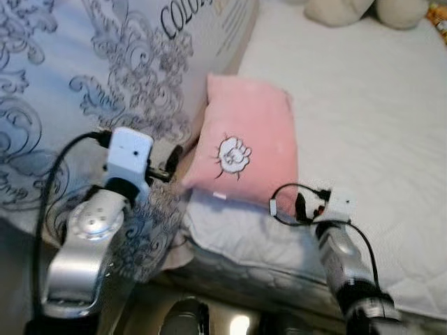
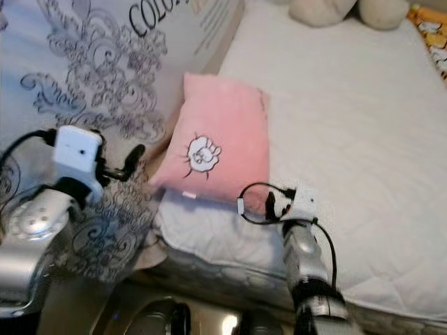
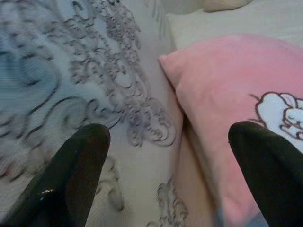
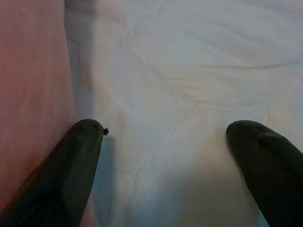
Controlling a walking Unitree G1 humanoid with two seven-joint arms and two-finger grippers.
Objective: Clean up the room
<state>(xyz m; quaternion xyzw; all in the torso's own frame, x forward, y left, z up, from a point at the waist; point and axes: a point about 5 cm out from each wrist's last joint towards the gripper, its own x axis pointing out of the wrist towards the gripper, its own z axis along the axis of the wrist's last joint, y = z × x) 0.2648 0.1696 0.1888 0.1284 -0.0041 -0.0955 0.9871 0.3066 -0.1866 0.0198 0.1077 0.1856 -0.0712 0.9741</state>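
the pink pillow [image 1: 246, 143] lies on the bed [image 1: 363, 118] at its near edge, leaning against a patterned quilt [image 1: 105, 84]. the left end effector [image 3: 175, 156] gapes wide, holding nothing, between quilt and pillow; the right end effector [image 4: 165, 156], equally wide and empty, hovers just beside the pillow's other side. a pinch might catch quilt or sheet instead. a plush toy [image 1: 363, 10] sits well apart.
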